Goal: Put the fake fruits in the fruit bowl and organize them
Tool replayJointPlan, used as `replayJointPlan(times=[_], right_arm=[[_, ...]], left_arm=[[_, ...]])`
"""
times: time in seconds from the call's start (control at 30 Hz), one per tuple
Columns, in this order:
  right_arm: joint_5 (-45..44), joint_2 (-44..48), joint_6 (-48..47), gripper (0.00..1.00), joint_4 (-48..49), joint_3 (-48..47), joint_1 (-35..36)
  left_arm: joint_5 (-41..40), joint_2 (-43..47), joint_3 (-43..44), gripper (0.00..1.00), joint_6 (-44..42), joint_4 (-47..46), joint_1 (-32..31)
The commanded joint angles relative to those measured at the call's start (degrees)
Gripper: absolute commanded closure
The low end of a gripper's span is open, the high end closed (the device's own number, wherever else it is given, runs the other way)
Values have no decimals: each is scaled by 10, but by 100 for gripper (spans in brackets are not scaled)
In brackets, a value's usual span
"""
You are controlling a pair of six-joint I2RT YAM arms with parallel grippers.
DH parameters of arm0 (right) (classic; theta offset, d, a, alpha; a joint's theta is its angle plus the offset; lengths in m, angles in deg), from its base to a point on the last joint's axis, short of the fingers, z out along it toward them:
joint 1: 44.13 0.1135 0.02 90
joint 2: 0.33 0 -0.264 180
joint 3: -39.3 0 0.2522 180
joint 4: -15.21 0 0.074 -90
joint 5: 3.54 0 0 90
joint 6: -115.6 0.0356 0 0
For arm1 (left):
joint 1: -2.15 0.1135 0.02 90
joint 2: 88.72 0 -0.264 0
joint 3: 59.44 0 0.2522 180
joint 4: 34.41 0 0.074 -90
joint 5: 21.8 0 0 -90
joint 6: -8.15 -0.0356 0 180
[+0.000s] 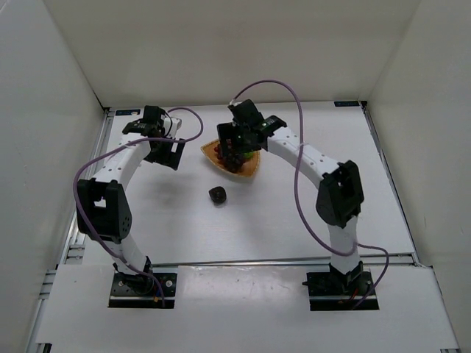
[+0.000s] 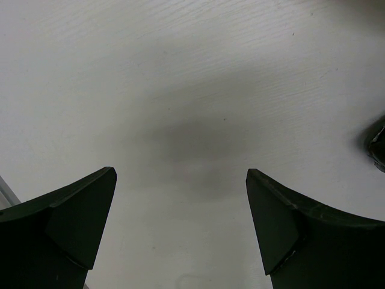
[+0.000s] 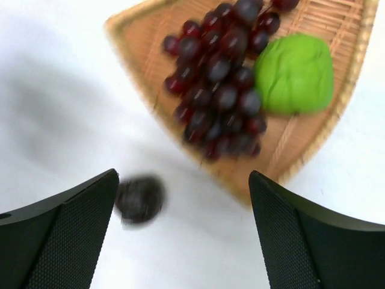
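The grapes (image 3: 219, 84) and apple (image 3: 295, 73) lie side by side in the fruit bowl (image 3: 129, 30). The third fruit (image 1: 218, 195) sits on the surface (image 1: 280, 220) just before it.

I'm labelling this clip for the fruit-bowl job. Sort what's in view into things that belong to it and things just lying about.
Belongs to the job:
wicker basket
grapes and green apple, both in it
dark fruit, on the table outside it

Just there:
the table itself
purple cables on the arms
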Motion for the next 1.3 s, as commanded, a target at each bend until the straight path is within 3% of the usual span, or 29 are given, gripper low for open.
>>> replayJointPlan(times=[0.0, 0.23, 0.37, 0.57, 0.67, 0.7, 0.8, 0.83, 0.9, 1.1, 1.27], right_arm=[[-39, 82, -58, 6, 0, 59, 59], [6, 51, -49, 3, -12, 117, 131], [-5, 5, -34, 3, -17, 83, 138], [-27, -53, -23, 4, -24, 58, 138], [-32, -65, -16, 18, -24, 58, 138], [-38, -65, -7, 31, -24, 63, 138], [-56, -65, -2, 43, -11, 69, 138], [-56, -60, -2, 57, -11, 69, 138], [-70, -42, -2, 70, -1, 79, 138], [-81, 45, 3, 78, 19, 132, 138], [-110, 132, 9, 78, 25, 175, 102]], left_arm=[[-5, 30, -11, 0, 1, -4, -2], [-55, 115, -116, 0, -25, -4, 47], [-55, 169, -218, 0, -53, -4, 113], [-43, 246, -292, 0, -72, -4, 162], [-25, 279, -309, 0, -72, -4, 167], [-11, 287, -310, 0, -72, -4, 173], [35, 320, -310, 0, -66, -4, 173], [48, 327, -310, 0, -66, -4, 173], [82, 347, -304, 0, -73, -4, 173], [95, 341, -299, 0, -79, -4, 156], [95, 320, -288, 0, -74, -4, 156]])
